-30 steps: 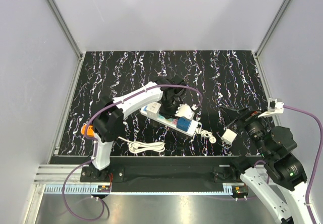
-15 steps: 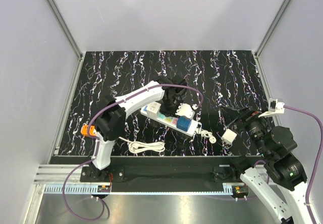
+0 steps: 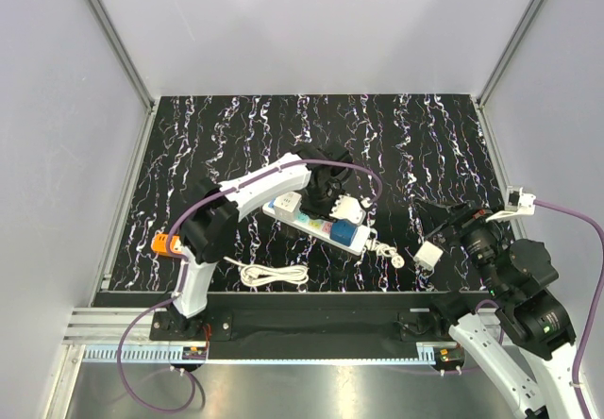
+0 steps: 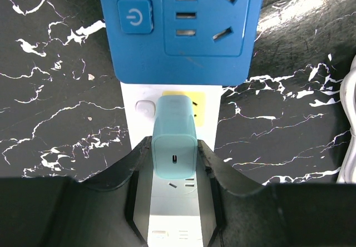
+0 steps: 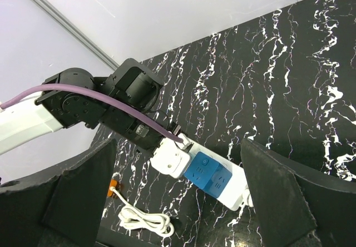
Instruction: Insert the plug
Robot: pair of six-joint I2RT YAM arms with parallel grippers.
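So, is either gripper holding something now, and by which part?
The left gripper is shut on the teal cube, pinching its two opposite sides. The right gripper is open and holds nothing.

Left wrist view: plug (image 4: pixel 181 33) top cut by frame edge; power strip (image 4: pixel 172 216) mostly hidden under plug, teal cube (image 4: pixel 174 147).

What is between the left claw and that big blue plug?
A pale teal cube, clamped in the left gripper, stands on the white power strip directly before the blue plug, which already sits on the strip.
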